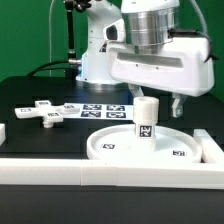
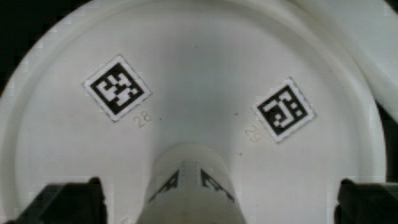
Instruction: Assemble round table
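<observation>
Post (image 1: 146, 120): upright on the disc (image 1: 108, 146), axis vertical, directly under the gripper (image 1: 157, 100) (fingers spread wide, gripping nothing).

The marker board (image 1: 100, 108) lies flat on the black table (image 1: 40, 145). A long white rail (image 1: 50, 166) runs well in front of the marker board, and a green wall (image 1: 25, 35) stands behind it.

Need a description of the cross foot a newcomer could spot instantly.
Start at the large round disc at the front of the black table. Go to the exterior view's left, past the marker board: the cross-shaped foot lies flat there, alone. Only it has four short arms; the cylindrical post stands upright on the disc.
</observation>
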Motion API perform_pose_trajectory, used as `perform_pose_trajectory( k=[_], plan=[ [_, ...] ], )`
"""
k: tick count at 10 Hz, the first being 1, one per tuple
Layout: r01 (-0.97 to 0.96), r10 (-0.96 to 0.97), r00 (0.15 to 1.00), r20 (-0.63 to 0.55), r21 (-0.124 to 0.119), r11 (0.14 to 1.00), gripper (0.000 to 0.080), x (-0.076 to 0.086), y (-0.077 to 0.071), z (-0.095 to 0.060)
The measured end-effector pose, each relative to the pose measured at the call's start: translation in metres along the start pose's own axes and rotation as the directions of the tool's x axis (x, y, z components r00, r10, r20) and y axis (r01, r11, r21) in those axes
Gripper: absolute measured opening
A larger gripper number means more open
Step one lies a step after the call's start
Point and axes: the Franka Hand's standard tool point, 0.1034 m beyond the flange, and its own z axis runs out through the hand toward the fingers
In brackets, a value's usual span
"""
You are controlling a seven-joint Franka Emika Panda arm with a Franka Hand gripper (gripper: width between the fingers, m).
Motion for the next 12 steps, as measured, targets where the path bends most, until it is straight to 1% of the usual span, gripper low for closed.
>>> perform_pose_trajectory(
  k=[1,6,7,8,9,10,11,12],
  plan=[
    [-0.001,0.001,1.000,0.010,0.016,1.000,0.0649,0.001,0.008,-0.004],
    [0.002,-0.002,1.000,0.012,0.012,1.000,0.0649,0.000,0.007,-0.001],
    [0.034,-0.034,0.999,0.009,0.012,0.999,0.0649,0.000,0.009,-0.001],
    [0.160,-0.160,0.987,-0.014,0.016,0.987,0.0649,0.001,0.019,-0.001],
    [0.228,-0.227,0.974,-0.014,0.010,0.974,0.0649,-0.002,0.034,-0.003],
    [0.267,-0.267,0.964,-0.011,0.007,0.964,0.0649,-0.003,0.051,-0.011],
    [0.365,-0.365,0.931,-0.018,0.010,0.931,0.0649,0.002,0.068,-0.016],
    [0.395,-0.395,0.919,-0.014,0.017,0.919,0.0649,0.007,0.081,-0.016]
  ],
)
